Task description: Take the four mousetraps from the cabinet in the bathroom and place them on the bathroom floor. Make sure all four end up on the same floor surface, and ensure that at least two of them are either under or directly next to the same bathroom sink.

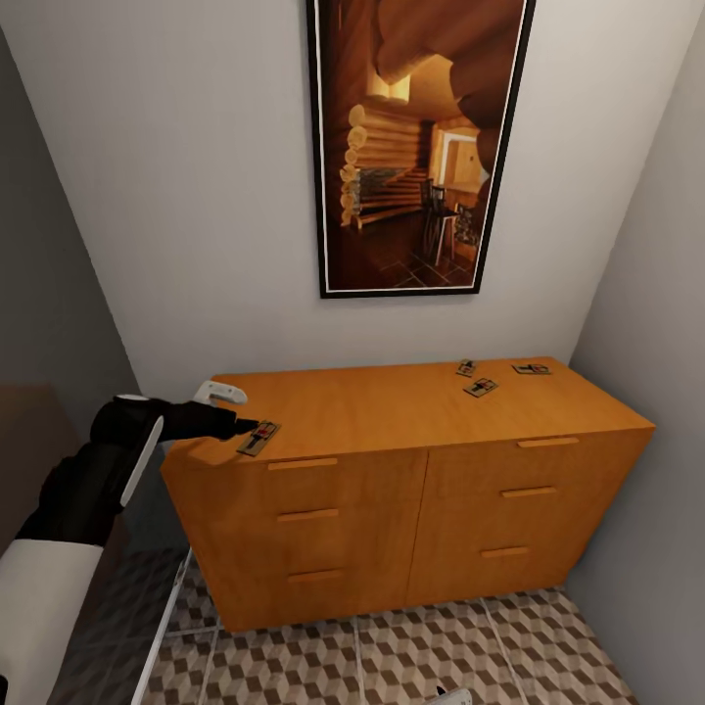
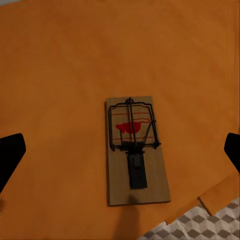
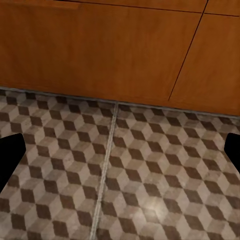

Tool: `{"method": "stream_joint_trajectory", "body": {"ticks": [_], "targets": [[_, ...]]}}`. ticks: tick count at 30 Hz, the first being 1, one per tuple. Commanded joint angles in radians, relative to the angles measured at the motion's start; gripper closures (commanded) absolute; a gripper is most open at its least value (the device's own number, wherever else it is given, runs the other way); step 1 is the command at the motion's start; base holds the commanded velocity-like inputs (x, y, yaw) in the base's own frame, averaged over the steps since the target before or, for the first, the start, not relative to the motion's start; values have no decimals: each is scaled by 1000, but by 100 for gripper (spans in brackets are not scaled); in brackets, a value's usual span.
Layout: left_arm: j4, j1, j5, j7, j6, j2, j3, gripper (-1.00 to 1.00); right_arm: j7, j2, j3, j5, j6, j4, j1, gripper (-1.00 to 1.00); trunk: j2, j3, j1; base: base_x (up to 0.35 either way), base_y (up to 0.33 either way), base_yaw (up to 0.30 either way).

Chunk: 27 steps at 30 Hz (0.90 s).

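Note:
One mousetrap lies flat at the front left of the orange-brown cabinet top. My left gripper hovers just above it, open. In the left wrist view the mousetrap sits between the two dark fingertips, which stand wide apart and do not touch it. Three more mousetraps lie near the cabinet's back right. My right gripper is low and open, with nothing in it, over the cube-patterned bathroom floor in front of the cabinet's drawers.
A tall framed picture hangs on the wall above the cabinet. Walls close in on both sides. A dark surface stands at the left beside my arm. Tiled floor spreads in front of the cabinet.

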Motion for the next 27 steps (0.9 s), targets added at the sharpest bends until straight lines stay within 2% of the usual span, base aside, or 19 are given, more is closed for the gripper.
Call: {"method": "stream_joint_trajectory", "body": {"ticks": [1,8,14,18,27], "targets": [[-6,-1,-10,-7,5,1,-4,-100,-10,0,4,8,-2,1,-1,-100,-1,-1,0,0,0,0],[-33,-1,-41,-7,15,3,-13,-100,-10,0,4,8,-2,1,-1,-100,-1,-1,0,0,0,0],[-49,-1,-97,-7,19,3,-19,-100,-10,0,4,8,-2,1,-1,-100,-1,-1,0,0,0,0],[-56,-1,-135,-7,21,2,-38,-100,-10,0,4,8,-2,1,-1,-100,-1,-1,0,0,0,0],[-60,-1,-164,-7,21,2,-57,-100,-10,0,4,8,-2,1,-1,-100,-1,-1,0,0,0,0]]}}
